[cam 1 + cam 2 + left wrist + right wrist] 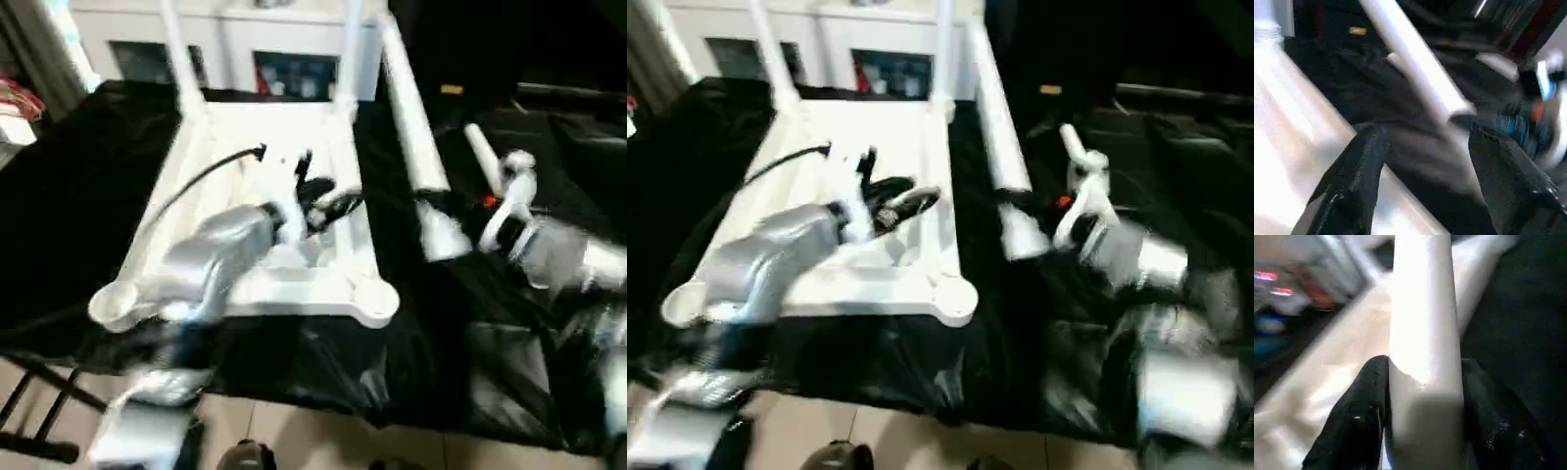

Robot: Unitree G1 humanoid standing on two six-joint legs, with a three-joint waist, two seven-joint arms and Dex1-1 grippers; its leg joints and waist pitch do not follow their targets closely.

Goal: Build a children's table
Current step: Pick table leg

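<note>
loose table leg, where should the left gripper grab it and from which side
Grip the loose leg on the smooth round shaft just above the right gripper, which is shut on its lower end. Come from the tabletop side, fingers straddling across the tube: it is straight, tilted, and free there, and the left gripper is open.

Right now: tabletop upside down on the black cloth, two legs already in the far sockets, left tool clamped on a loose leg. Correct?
Not quite. The right tool is the one clamped on the loose leg; the right wrist view shows its fingers on either side of it. The left tool is open over the tabletop. The rest stands: two legs in the far sockets.
</note>
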